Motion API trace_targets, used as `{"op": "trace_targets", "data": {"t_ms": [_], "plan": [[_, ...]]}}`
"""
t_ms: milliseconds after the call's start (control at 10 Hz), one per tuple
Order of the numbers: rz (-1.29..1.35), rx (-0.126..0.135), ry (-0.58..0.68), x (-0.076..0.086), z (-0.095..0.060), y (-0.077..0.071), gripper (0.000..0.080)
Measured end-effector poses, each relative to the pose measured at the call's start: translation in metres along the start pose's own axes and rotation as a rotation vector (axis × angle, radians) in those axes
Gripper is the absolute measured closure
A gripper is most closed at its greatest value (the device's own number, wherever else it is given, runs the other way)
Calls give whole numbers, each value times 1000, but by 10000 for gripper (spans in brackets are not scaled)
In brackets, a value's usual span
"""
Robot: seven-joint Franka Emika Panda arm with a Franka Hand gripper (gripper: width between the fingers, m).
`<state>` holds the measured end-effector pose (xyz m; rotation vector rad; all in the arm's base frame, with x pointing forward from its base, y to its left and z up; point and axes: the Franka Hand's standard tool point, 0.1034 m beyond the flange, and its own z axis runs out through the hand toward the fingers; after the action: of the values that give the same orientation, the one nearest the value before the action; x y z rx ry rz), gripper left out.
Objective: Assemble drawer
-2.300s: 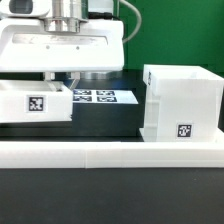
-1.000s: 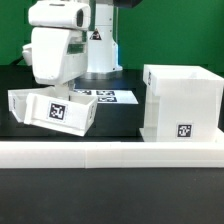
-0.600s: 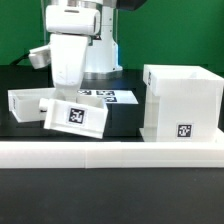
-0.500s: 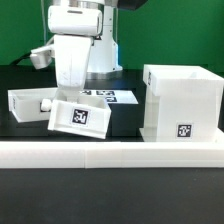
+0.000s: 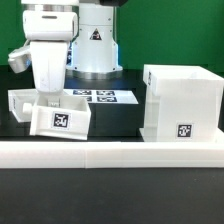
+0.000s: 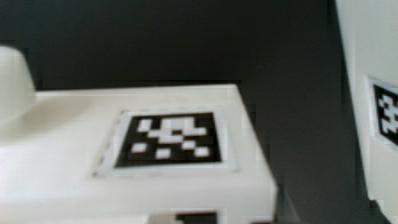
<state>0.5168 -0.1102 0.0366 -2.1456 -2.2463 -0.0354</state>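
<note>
The drawer lies in three separate pieces. Its large cube-shaped shell (image 5: 180, 95) stands upright on the black table (image 5: 115, 118), open side up, with a small square tag (image 5: 184, 130) low on the face toward the camera.

To the exterior view's left of the shell and well apart from it, a small open-topped tray, the held tray (image 5: 62, 122), hangs slightly tilted with its tagged wall toward the camera. The gripper (image 5: 48, 98) comes down onto this tray from above. Its fingertips are hidden behind the tray wall, but the tilted tray rests on nothing else that shows, so the jaws are closed on it. In the wrist view the tray's tagged wall (image 6: 173, 140) fills the lower left of the picture, close under the camera. A white tagged surface at the picture's edge is too cropped to identify.

Farther from the shell, just behind the held tray, the second tray (image 5: 22, 102) sits flat on the table. Between the trays and the shell, farther back, lies the marker board (image 5: 105, 96). In front of the shell, across the whole foreground, runs the long low white rail (image 5: 120, 152).
</note>
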Motion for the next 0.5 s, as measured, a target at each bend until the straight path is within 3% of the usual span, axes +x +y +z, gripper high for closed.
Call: {"op": "trace_targets", "data": {"t_ms": [200, 500], "plan": [[17, 10, 49, -1, -1, 0, 758], [57, 21, 56, 23, 5, 7, 758]]}}
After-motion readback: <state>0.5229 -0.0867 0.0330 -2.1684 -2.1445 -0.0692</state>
